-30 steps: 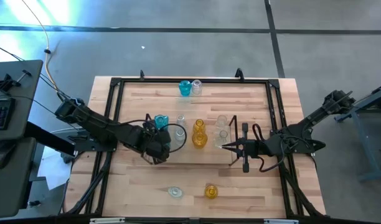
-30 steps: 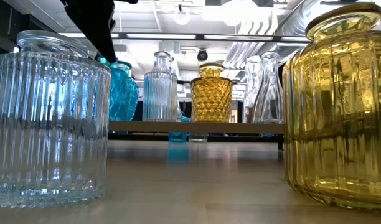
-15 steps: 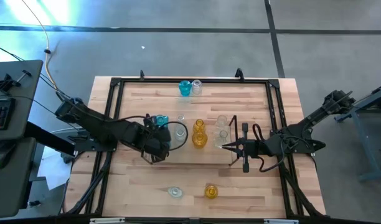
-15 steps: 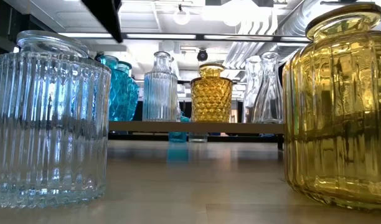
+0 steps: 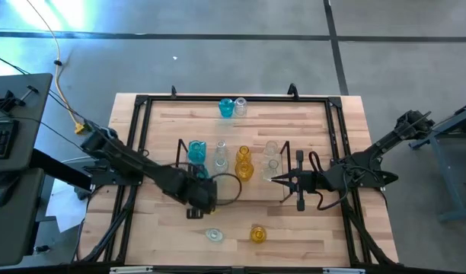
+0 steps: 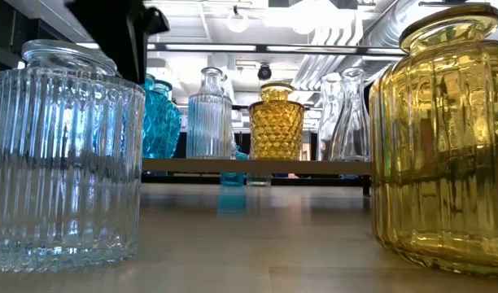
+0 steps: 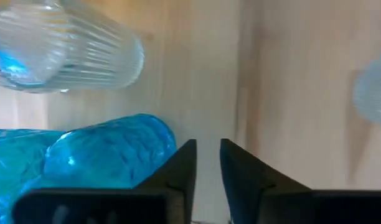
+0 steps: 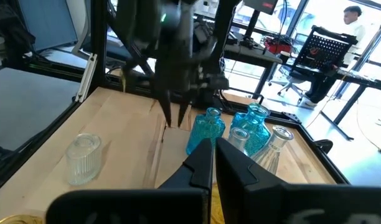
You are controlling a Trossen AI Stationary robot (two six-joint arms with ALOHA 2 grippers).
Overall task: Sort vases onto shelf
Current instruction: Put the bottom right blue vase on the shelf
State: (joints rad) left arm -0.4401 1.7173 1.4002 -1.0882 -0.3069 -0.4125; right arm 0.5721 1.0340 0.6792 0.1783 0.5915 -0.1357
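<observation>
**Op:** Glass everywhere, so I'm logging risks first. Left gripper (image 7: 208, 163) hangs over the table in front of the shelf (image 6: 257, 166). Its fingers stand a narrow gap apart, with nothing between them. Right gripper (image 8: 212, 155) is closed and empty, parked beside the shelf's right end.

**Obs:** Where are the vases?

**Op:** Eight stand in front-and-back pairs on the shelf: blue vases (image 5: 196, 151), clear, amber, clear. Two sit at the table's far edge. A clear jar (image 6: 66, 155) and an amber jar (image 6: 440, 138) wait at the near edge.

**Obs:** Main hazard?

**Op:** My judgement is the nearer blue vase. In the left wrist view it lies just beside one finger. A sideways swing could clip it and tip it into its clear neighbour. The shelved vases are tall and narrow and stand close together, so one falling could take down others. If I go for the clear jar, this narrow gap won't span its wide ribbed body. The fingers would only push it along the wood.

**Obs:** Any labels?

**Op:** No brand, label or writing that I can read on the vases, shelf or arms.
</observation>
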